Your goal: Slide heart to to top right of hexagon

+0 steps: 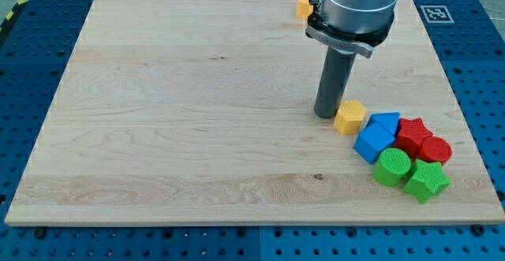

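My tip (pixel 326 116) rests on the board, touching or almost touching the left side of a yellow block (pixel 349 117) whose outline looks like a hexagon. A second yellow block (pixel 303 5) lies at the view's top edge of the board. It is partly hidden behind the arm, so I cannot tell its shape. I cannot pick out a heart with certainty.
A tight cluster lies right of and below the yellow block: a blue block (pixel 386 122), a blue cube (pixel 372 143), a red lobed block (pixel 411 133), a red cylinder (pixel 435 150), a green cylinder (pixel 392 167) and a green star (pixel 427 181). The wooden board (pixel 173 119) has its right edge just past them.
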